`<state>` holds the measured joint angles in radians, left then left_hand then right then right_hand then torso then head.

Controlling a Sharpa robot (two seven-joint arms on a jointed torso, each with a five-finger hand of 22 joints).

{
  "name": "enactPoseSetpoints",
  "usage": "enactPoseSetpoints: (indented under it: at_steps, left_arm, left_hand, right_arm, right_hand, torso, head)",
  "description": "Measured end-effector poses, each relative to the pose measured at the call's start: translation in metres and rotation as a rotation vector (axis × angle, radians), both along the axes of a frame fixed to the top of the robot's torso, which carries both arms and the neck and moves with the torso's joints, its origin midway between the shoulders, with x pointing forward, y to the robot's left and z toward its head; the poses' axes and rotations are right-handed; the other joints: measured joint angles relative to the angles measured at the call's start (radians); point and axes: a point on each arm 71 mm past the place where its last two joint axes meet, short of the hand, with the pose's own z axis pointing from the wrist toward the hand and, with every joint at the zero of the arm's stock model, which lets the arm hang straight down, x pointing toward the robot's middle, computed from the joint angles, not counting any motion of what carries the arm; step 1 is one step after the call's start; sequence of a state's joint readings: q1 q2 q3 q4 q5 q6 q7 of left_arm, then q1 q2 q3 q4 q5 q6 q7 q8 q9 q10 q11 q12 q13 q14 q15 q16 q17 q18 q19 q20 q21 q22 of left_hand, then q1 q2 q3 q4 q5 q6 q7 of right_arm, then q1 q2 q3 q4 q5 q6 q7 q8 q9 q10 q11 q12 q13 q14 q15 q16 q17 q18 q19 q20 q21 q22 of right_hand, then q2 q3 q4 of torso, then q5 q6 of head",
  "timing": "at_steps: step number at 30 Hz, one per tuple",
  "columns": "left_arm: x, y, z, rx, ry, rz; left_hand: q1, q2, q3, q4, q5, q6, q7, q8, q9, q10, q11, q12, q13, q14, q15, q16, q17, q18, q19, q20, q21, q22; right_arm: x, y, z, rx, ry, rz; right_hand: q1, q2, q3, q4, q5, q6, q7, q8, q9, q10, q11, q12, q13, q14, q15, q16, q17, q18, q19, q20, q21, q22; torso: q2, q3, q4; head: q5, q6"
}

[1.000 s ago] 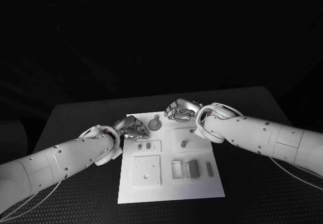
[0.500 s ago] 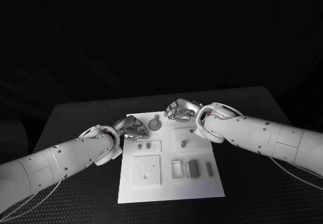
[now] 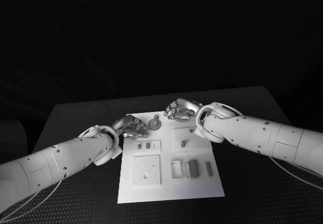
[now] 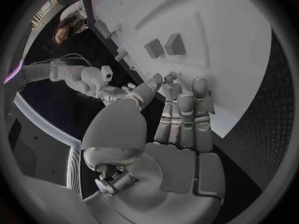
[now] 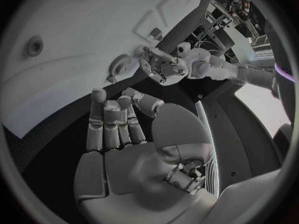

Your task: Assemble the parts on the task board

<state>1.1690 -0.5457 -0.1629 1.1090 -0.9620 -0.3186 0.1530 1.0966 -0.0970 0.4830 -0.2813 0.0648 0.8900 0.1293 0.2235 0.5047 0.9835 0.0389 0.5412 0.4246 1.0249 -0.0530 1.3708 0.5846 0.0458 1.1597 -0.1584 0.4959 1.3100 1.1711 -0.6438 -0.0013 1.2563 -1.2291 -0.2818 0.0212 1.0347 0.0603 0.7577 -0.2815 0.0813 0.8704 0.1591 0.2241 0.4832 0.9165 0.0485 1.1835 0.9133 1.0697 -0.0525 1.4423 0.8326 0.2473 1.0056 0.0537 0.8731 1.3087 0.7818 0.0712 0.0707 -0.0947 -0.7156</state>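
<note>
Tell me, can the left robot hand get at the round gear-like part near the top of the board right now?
Probably yes. The left robot hand sits just beside the gear-like part holding nothing, and only bare task board lies between them.

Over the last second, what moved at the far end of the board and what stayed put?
The left hand stayed put beside the round gear-like part, holding nothing. The right hand, the white board and its other parts look unchanged.

White smooth-shelled arms, small dark screws; silver segmented left hand (image 3: 129, 127), right hand (image 3: 179, 110); thin cables under forearms.
</note>
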Motion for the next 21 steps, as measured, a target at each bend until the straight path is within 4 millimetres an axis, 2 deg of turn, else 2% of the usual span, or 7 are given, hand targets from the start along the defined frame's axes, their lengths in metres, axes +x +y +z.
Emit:
enactPoseSetpoints:
  at_steps: [12, 18, 21]
  left_arm:
    - [0.0, 0.0017, 0.0004, -0.009, 0.001, 0.006]
    - [-0.0002, 0.0034, 0.0009, -0.019, 0.002, 0.011]
    - [-0.0002, 0.0046, 0.0016, -0.029, 0.001, 0.016]
  left_hand:
    - [-0.005, -0.001, -0.009, 0.004, 0.0, 0.0, 0.0, 0.0, -0.002, 0.0, 0.0, 0.007, 0.009, 0.0, 0.0, 0.0, 0.0, 0.0, 0.0, 0.0, 0.0, 0.0]
    - [-0.079, -0.011, -0.063, 0.014, 0.008, -0.012, 0.004, 0.0, -0.01, -0.014, 0.015, 0.013, 0.023, 0.0, 0.0, 0.004, -0.001, 0.0, 0.002, 0.005, -0.004, 0.0]
    - [-0.113, -0.013, -0.079, 0.024, 0.016, -0.035, 0.006, -0.007, -0.017, -0.023, 0.024, 0.014, 0.028, -0.003, 0.003, 0.004, -0.001, 0.0, 0.002, 0.005, -0.009, 0.0]
  right_arm:
    - [0.0, -0.0005, 0.0, 0.0, 0.001, -0.002]
    - [0.0002, -0.0009, -0.0001, 0.0, 0.001, -0.003]
    - [0.0006, -0.0016, -0.0002, 0.0, 0.001, -0.005]
  right_hand:
    - [0.0, 0.0, 0.0, 0.0, 0.0, 0.0, 0.0, 0.0, -0.001, 0.0, 0.0, 0.0, 0.0, 0.0, 0.0, 0.0, 0.0, 0.0, 0.0, 0.0, 0.0, 0.0]
    - [0.0, 0.0, 0.0, 0.0, 0.0, 0.0, 0.0, 0.0, -0.001, 0.0, 0.0, 0.0, 0.0, 0.0, 0.0, 0.0, 0.0, 0.0, 0.0, 0.0, 0.0, 0.0]
    - [0.0, 0.0, 0.0, 0.0, 0.0, 0.0, 0.0, 0.0, -0.001, 0.0, 0.0, 0.0, 0.0, 0.0, 0.0, 0.0, 0.0, 0.0, 0.0, 0.0, 0.0, 0.0]
  torso:
    - [0.0, 0.0002, -0.0002]
    - [0.0, 0.0003, -0.0004]
    - [0.0, 0.0004, -0.0004]
  head:
    - [0.001, 0.001]
    - [0.001, 0.0]
    - [0.001, 0.0]
